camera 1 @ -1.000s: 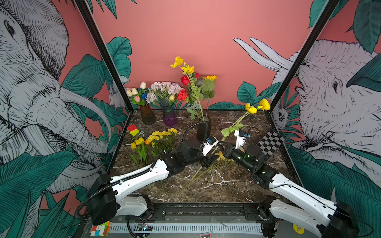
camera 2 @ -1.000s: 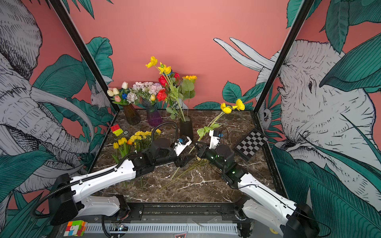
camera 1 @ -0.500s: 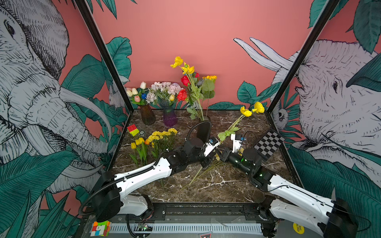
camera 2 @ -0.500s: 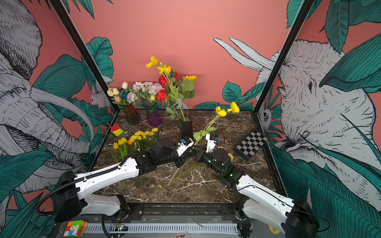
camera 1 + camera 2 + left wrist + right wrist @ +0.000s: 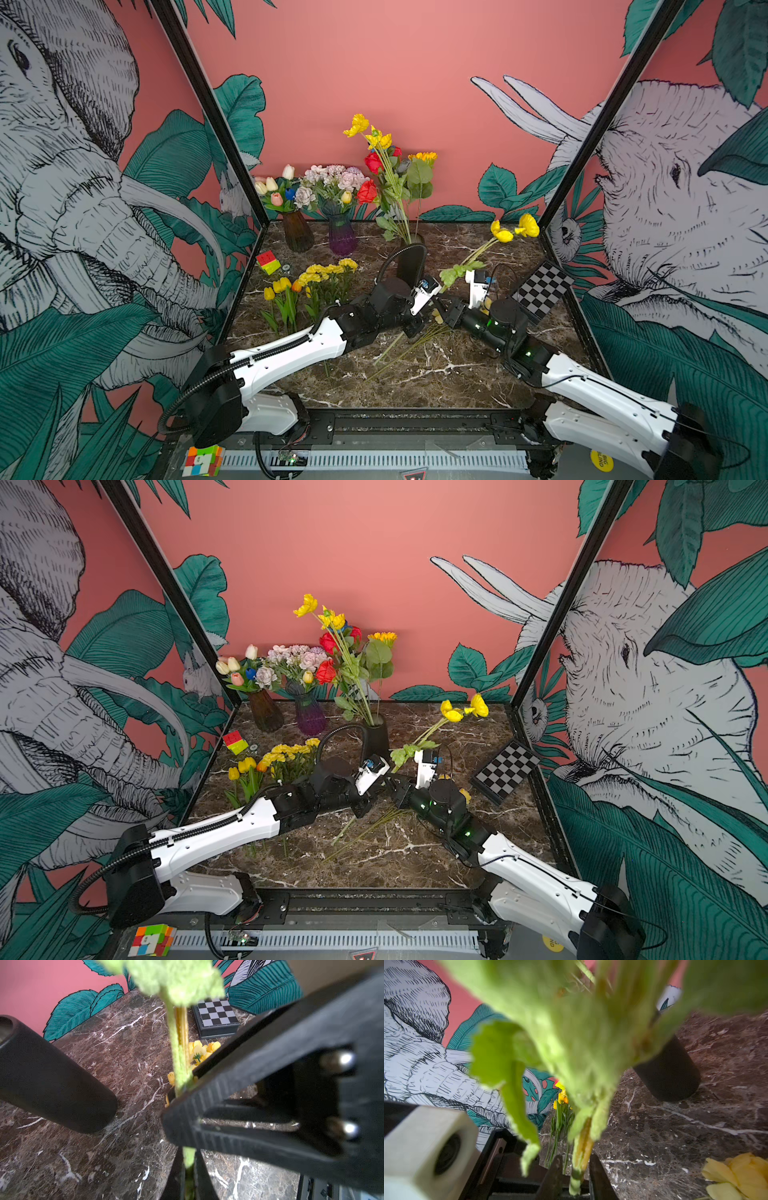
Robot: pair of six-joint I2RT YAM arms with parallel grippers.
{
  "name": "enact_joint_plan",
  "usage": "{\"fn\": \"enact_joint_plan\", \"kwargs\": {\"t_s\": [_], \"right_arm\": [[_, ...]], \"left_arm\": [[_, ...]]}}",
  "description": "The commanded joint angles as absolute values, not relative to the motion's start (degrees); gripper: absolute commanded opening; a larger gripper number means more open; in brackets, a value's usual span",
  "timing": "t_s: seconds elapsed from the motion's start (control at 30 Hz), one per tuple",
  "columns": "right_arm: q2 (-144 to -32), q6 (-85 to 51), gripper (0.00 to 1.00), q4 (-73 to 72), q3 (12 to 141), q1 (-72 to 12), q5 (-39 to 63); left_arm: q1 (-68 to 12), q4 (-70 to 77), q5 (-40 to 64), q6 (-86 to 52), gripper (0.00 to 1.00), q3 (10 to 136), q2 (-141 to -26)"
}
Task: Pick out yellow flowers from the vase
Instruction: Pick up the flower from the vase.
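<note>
- The left pincer (image 5: 181, 1090) is clamped on the yellow flower (image 5: 177, 1051) stem, over the table (image 5: 457, 374).
- The right pincer (image 5: 576, 1167) stands parted, loosely flanking that stem.

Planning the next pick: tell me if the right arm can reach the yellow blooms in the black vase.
Probably not yet. A flower stem stands between the parted jaws of the right gripper, and the left gripper, shut on that stem, crowds the way to the vase.
</note>
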State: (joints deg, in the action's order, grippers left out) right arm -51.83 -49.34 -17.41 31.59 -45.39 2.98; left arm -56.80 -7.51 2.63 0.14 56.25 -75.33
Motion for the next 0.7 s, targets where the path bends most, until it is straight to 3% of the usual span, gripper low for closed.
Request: {"fn": "enact_joint_plan", "kwargs": {"t_s": [0.0, 0.1, 0.2, 0.67], "right_arm": [[-46.75, -42.32, 0.39, -12.16, 34.93, -45.70, -1.05], [-41.89, -36.79, 0.49, -6.61, 35.98, -45.70, -4.61], [-36.48, -30.96, 0.52, -1.34, 37.06, -45.62, -8.49], [-17.84, -11.40, 0.57, 11.72, 43.80, -45.65, -29.44]], "left_arm": [[-56.62, -12.13, -1.46, -0.28, 0.00, 58.50, -73.40], [-55.71, -16.82, -2.61, -1.24, 0.00, 59.62, -73.02], [-54.87, -21.54, -2.96, -1.57, 0.00, 60.23, -72.30], [-59.21, -31.68, 7.14, 0.75, 0.00, 59.36, -74.80]]}}
